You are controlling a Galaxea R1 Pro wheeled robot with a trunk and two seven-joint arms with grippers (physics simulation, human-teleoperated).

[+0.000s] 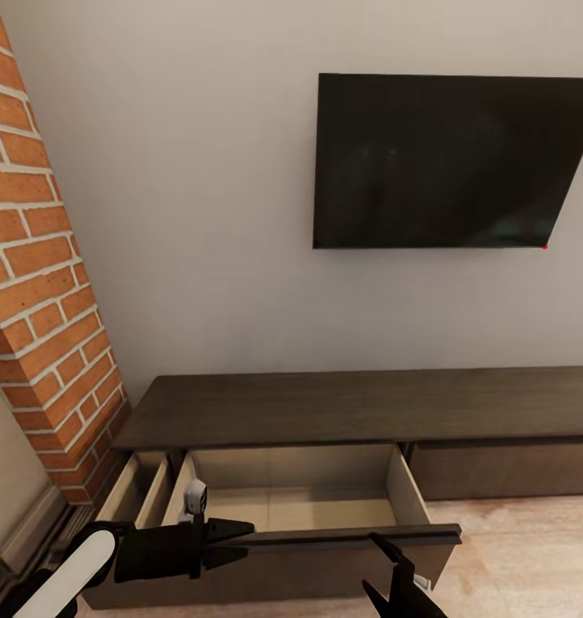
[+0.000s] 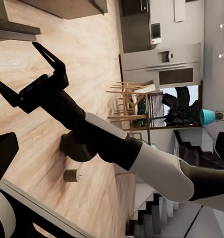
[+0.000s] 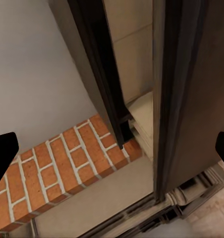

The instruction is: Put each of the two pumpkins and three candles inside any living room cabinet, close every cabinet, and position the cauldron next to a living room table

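**Drawers open, nothing loaded yet**

Evidently the cabinet (image 1: 325,408) is ready to receive. Its wide drawer (image 1: 325,511) stands pulled out at 6 o'clock in the head view, and the part of its pale interior that shows is bare. A narrower drawer (image 1: 136,489) is open beside it at 7 o'clock, against the brick column (image 1: 42,283).

The left gripper (image 1: 239,542) hovers at the wide drawer's near left corner with its jaws apart and empty. The right gripper (image 1: 381,571) sits at 5 o'clock by the drawer front (image 1: 351,536). Its jaws are also spread and hold nothing, which the left wrist view confirms (image 2: 18,64).

A small squat cylinder, probably a candle (image 2: 71,175), stands on the wooden floor (image 2: 92,74) just beside the right arm, well apart from the cabinet.

The step in hand looks like fetching. To do it well, lift both arms clear of the drawer front before turning, so that nothing nudges it shut. Approach the candle from above with the jaws wide, and close them on its sides near mid-height, since it is short and would tip easily. Carry it low and set it down deep inside the wide drawer.
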